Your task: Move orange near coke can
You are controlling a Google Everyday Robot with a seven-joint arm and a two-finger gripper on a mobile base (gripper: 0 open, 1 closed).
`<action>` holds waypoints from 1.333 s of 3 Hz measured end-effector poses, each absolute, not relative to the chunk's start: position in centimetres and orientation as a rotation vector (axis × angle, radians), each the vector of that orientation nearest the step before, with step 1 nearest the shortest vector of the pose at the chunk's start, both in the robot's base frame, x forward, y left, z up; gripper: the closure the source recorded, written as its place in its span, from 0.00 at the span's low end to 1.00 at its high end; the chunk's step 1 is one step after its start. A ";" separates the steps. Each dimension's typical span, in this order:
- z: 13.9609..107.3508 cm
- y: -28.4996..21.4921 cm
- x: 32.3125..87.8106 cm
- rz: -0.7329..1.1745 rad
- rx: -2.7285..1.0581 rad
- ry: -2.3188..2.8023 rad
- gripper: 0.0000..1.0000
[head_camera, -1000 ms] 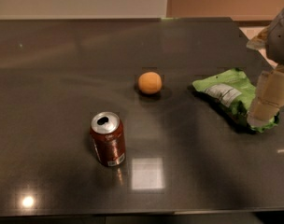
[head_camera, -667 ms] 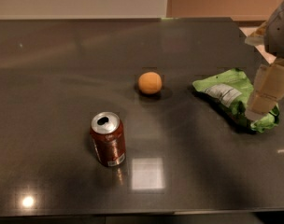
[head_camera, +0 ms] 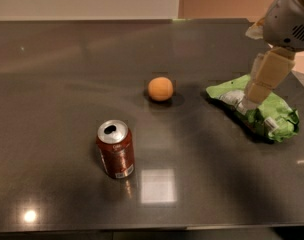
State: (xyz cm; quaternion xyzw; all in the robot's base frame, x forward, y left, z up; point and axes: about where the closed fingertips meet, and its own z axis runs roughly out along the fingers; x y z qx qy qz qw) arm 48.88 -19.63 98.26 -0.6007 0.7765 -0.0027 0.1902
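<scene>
The orange (head_camera: pixel 160 88) is a small round fruit on the dark table, a little right of centre. The coke can (head_camera: pixel 115 149) stands upright in front of it and to the left, dark red-brown with a silver top, well apart from the orange. My gripper (head_camera: pixel 257 90) hangs at the right side of the table, above the green bag and well to the right of the orange. It holds nothing that I can see.
A crumpled green snack bag (head_camera: pixel 264 115) lies on the table at the right, under the gripper. The dark glossy table (head_camera: pixel 67 84) reaches back to a pale wall. The table's front edge runs along the bottom of the view.
The gripper and arm have moved left, over the green bag. The orange and the can have not moved.
</scene>
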 end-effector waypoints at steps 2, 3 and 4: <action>96.4 -17.9 53.8 0.047 -1.658 2.165 0.00; 95.0 -17.0 56.2 0.079 -1.637 2.159 0.00; 93.3 -15.4 57.7 0.137 -1.649 2.144 0.00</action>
